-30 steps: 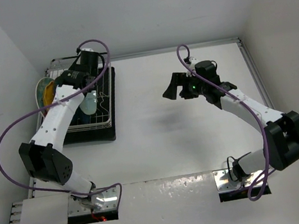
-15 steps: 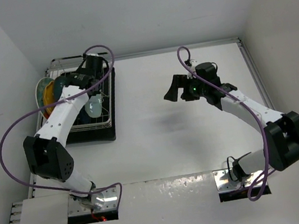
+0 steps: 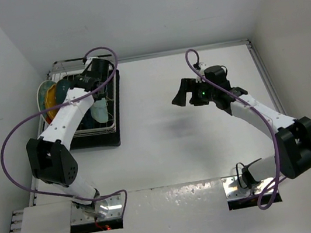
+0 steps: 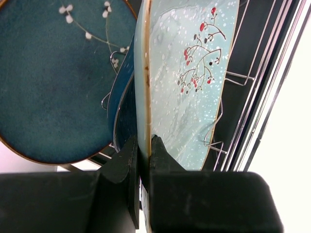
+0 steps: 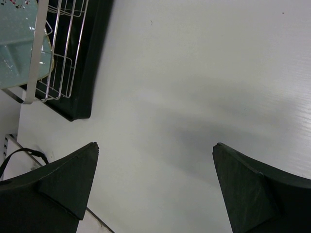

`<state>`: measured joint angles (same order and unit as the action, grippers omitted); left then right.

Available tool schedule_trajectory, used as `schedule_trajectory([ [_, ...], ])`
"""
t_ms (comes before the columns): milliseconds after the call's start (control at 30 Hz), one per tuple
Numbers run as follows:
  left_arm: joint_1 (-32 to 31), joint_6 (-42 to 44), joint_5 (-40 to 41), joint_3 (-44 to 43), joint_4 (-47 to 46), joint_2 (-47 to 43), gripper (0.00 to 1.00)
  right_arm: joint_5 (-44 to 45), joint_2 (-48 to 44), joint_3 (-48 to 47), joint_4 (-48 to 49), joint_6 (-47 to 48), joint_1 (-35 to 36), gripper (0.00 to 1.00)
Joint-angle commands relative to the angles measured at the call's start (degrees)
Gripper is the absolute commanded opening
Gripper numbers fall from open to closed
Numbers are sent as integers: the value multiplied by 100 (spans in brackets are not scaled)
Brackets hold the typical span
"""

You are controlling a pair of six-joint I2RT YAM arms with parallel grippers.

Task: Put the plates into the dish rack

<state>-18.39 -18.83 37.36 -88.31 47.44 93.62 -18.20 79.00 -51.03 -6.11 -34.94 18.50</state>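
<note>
My left gripper (image 3: 94, 90) is over the dish rack (image 3: 63, 67) and shut on the rim of the pale mint plate (image 3: 100, 110), which stands on edge among the prongs. In the left wrist view the jaws (image 4: 144, 148) pinch that rim; the mint plate (image 4: 194, 77) has a red berry branch painted on it. Beside it stand the dark blue plate (image 4: 120, 104) and the teal round plate (image 4: 53, 82). The yellow scalloped plate (image 3: 47, 99) stands at the rack's left end. The red plate is hidden. My right gripper (image 3: 182, 91) is open and empty above mid-table.
The rack sits on a black drip tray (image 3: 111, 140) at the table's far left, close to the left wall. In the right wrist view the rack corner (image 5: 58, 73) and the tray (image 5: 92, 53) show at upper left, with bare white table (image 5: 194, 73) under the open gripper (image 5: 155, 145).
My left wrist has moved down over the rack and the mint plate has shifted slightly right, settling more upright between the prongs. The right arm has barely moved.
</note>
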Motion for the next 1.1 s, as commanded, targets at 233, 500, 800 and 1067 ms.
schedule_trajectory([
  [233, 81, -77, 790, -300, 151, -283, 0, -17, -60, -65, 128, 22, -5, 100],
  [500, 81, 133, 895, -362, 327, -336, 0, -17, -34, -57, 110, 92, -22, 100],
  [800, 81, 187, 948, -476, 494, -503, 0, -35, -52, -48, 110, 40, -31, 100],
  [1067, 81, 239, 623, -406, 485, -451, 0, -35, -52, -22, 119, 22, -22, 100],
])
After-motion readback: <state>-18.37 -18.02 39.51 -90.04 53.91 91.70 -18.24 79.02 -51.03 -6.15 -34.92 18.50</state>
